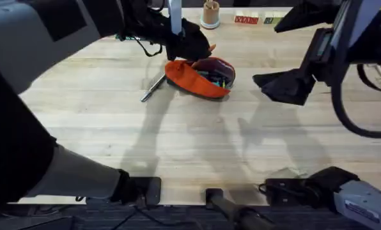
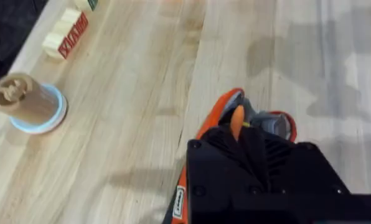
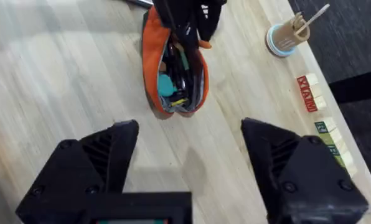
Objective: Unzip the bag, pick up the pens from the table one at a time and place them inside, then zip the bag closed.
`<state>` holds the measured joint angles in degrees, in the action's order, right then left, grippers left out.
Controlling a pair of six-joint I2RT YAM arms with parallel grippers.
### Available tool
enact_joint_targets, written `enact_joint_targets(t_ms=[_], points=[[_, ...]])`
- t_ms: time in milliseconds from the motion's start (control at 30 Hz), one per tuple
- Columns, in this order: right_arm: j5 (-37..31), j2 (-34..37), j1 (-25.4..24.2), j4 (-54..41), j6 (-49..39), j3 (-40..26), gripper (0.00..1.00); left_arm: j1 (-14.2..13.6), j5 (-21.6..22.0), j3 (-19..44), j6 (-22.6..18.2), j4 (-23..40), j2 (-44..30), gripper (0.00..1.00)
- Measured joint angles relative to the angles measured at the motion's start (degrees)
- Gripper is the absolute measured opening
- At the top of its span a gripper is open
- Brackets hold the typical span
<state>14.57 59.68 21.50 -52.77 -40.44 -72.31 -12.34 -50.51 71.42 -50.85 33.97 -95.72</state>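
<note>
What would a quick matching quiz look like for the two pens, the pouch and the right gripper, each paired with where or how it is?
Things:
1. orange pen
2. grey pen
3. bag
4. right gripper

States:
A. lying on the table beside the bag
B. unzipped, items showing inside
C. open, above bare wood
D. held by the left gripper over the bag

Pairs: 1-D, 2-A, 3-B, 4-C
</note>
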Motion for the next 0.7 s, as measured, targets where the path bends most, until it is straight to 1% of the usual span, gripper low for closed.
enact_joint_targets(t_ms=[100,367,400,433,467,567,600,633,700], points=[[0.0,0.0,0.0,0.0,0.0,0.0,0.997,0.0,1.2,0.0,0.0,0.8,-0.3,0.043],[0.0,0.0,0.0,0.0,0.0,0.0,0.998,0.0,2.2,0.0,0.0,1.0,-0.3,0.043],[0.0,0.0,0.0,0.0,0.0,0.0,0.998,0.0,2.2,0.0,-0.2,1.0,-0.3,0.08],[0.0,0.0,0.0,0.0,0.0,0.0,0.998,0.0,2.2,0.0,-0.3,1.0,-0.3,0.155],[0.0,0.0,0.0,0.0,0.0,0.0,0.998,0.0,2.2,0.0,-0.5,1.0,-0.3,0.296],[0.0,0.0,0.0,0.0,0.0,0.0,0.998,0.0,2.3,0.0,-0.4,1.0,-0.3,0.776],[0.0,0.0,0.0,0.0,0.0,0.0,0.998,0.0,2.3,0.0,-0.4,1.0,-0.3,0.913],[0.0,0.0,0.0,0.0,0.0,0.0,0.998,0.0,2.3,0.0,-0.4,1.0,-0.3,0.972],[0.0,0.0,0.0,0.0,0.0,0.0,0.998,0.0,2.3,0.0,-0.4,1.0,-0.3,0.991]])
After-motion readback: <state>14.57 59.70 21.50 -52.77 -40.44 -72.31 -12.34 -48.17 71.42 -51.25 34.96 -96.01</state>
